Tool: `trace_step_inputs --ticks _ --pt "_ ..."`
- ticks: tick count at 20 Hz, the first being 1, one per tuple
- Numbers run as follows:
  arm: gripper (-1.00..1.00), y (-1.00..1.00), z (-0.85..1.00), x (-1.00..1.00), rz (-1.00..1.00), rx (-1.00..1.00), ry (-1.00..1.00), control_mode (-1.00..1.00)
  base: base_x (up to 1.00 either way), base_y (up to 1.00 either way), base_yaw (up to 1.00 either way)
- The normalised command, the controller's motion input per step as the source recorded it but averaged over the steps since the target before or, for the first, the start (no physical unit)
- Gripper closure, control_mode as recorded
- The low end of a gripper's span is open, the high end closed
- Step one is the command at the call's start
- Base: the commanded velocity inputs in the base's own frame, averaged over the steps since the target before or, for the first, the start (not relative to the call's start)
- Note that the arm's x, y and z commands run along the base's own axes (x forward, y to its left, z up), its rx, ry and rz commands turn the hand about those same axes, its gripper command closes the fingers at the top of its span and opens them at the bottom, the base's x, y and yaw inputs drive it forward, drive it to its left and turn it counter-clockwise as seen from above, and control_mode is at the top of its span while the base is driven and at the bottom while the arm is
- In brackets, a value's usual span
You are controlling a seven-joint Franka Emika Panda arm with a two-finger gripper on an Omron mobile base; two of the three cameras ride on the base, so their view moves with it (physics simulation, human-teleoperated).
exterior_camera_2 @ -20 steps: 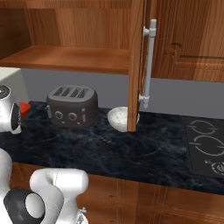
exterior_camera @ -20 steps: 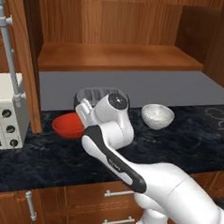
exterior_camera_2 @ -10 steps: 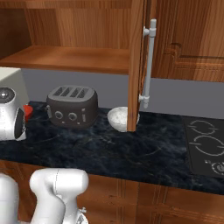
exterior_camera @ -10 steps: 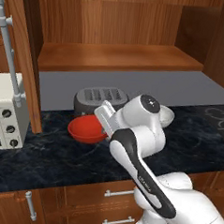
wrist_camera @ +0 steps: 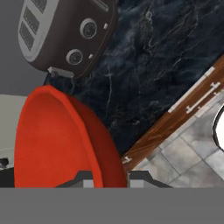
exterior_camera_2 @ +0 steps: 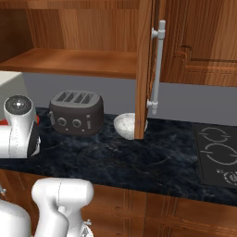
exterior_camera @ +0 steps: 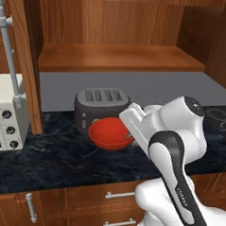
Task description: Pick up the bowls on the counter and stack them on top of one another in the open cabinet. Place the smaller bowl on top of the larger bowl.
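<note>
The cabinet door (exterior_camera_2: pixel 144 69) hides part of the speckled bowl (exterior_camera_2: pixel 126 125); the pincer's fingertips are cut off.

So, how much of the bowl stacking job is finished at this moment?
Nothing is stacked yet: the open cabinet shelf holds no bowl. In hand: the gripper holds the red bowl lifted above the counter, in front of the toaster. Left: the speckled bowl sits on the counter; the red one should go in first, the speckled one on top.

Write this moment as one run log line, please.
gripper: shut on shallow glossy red bowl, lifted | speckled white-grey bowl: on dark marble counter | wooden cabinet shelf: no bowls
</note>
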Motion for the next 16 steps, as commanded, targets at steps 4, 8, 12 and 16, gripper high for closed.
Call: trace_step_inputs --ticks 4,8,12,16 --pt "1.0 -0.56 0.25 -0.4 0.06 -0.04 -0.01 -1.0 0.0 0.0 0.0" --pt "1.0 -0.6 0.12 -0.24 0.0 -0.06 -0.04 -1.0 0.0 0.0 0.0" --pt "1.0 -0.55 0.01 -0.11 -0.09 -0.07 -0.07 -1.0 0.0 0.0 0.0" --pt "1.0 -0.5 0.0 0.0 -0.18 -0.04 -0.13 -1.0 0.0 0.0 0.0"
